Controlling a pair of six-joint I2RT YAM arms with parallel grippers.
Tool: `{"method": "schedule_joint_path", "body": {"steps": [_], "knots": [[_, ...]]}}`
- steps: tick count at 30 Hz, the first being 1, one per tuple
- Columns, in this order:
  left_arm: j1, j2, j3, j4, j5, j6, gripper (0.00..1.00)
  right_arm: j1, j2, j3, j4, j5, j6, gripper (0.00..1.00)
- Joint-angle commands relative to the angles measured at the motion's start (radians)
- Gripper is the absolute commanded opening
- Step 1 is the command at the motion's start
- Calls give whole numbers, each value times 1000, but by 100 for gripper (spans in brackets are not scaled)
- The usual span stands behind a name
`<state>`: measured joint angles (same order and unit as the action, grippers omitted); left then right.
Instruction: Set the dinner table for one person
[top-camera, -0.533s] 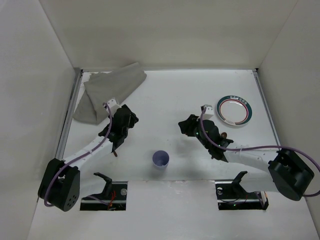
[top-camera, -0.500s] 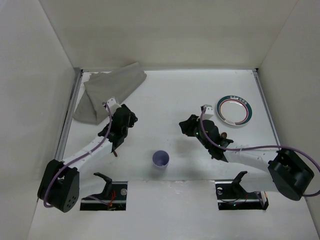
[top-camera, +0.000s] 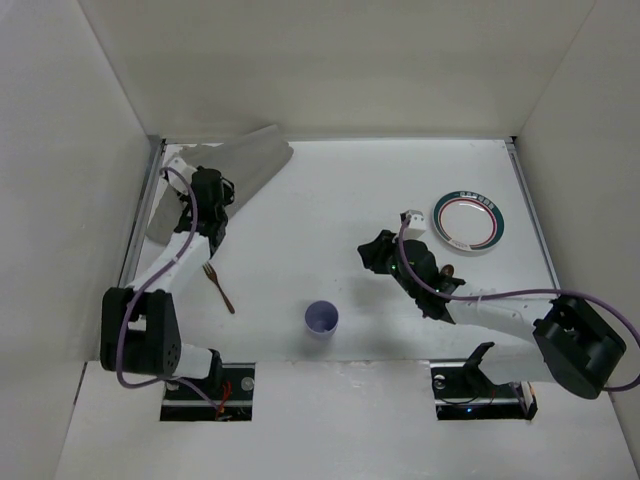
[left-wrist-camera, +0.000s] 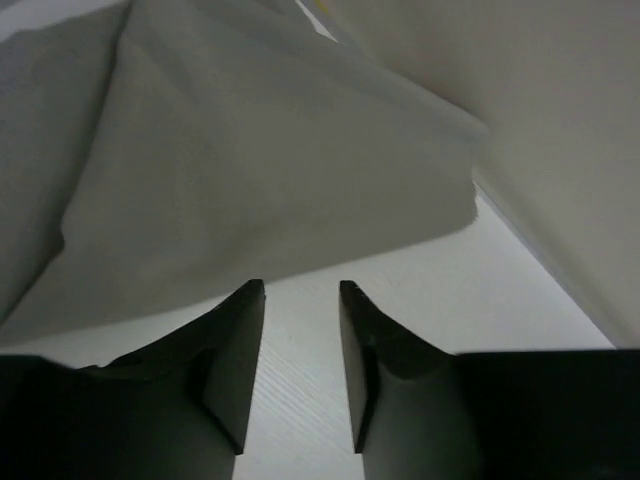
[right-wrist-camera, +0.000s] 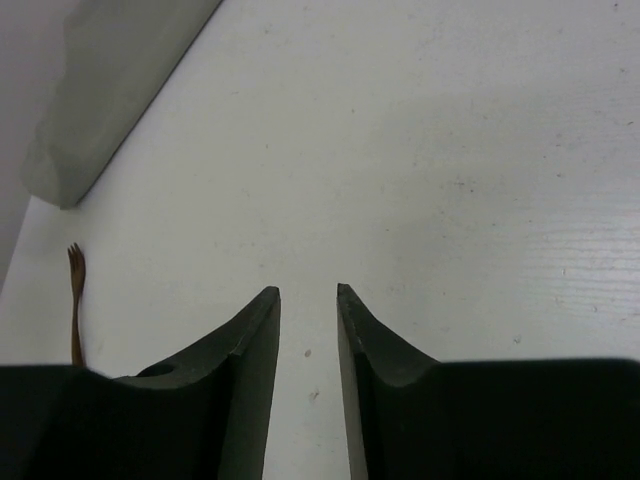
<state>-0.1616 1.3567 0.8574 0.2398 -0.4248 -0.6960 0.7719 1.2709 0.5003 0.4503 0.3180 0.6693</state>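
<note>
The dinner table (top-camera: 330, 200) is the big white top. A crumpled grey placemat (top-camera: 225, 170) lies at its far left corner and fills much of the left wrist view (left-wrist-camera: 230, 140). My left gripper (top-camera: 208, 205) is open and empty, well above bare table at the placemat's edge (left-wrist-camera: 300, 290). A brown fork (top-camera: 218, 287) lies alone on the table, also in the right wrist view (right-wrist-camera: 75, 295). A purple cup (top-camera: 321, 318) stands near the front middle. A ringed plate (top-camera: 469, 221) sits at the right. My right gripper (top-camera: 375, 252) is open and empty over bare table (right-wrist-camera: 308, 292).
Metal rails (top-camera: 140, 230) run along the side edges, with walls close on three sides. A small brown object (top-camera: 449, 270) shows beside my right forearm, mostly hidden. The placemat's folded end shows in the right wrist view (right-wrist-camera: 110, 100).
My left arm has swung from mid-table to the far left beside the placemat. The fork it covered now lies in the open. The right arm has not moved.
</note>
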Motion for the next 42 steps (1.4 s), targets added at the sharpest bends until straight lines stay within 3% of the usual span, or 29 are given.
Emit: {"method": "schedule_joint_path", "body": {"steps": [1,6,15,19,23,28,36,42], "knots": [[92,71,107,15,32,26,35,5,13,29,45,13,-13,41],[204,224,209,-20,40,56,49,5,22,35,48,15,-14,55],[308,524,393,-122,66,151,49,5,18,33,51,15,-20,59],[308,628,463,-137,101,151,44,5,38,41,47,15,-20,59],[296,708,526,-120,142,145,30,16,24,41,47,16,-30,59],[199,756,585,-64,262,127,12,16,10,35,47,29,-31,59],[-20,769,606,32,383,116,8,13,-1,26,54,39,-36,59],[-164,694,464,114,333,58,6,-12,-16,12,50,46,-34,59]]}}
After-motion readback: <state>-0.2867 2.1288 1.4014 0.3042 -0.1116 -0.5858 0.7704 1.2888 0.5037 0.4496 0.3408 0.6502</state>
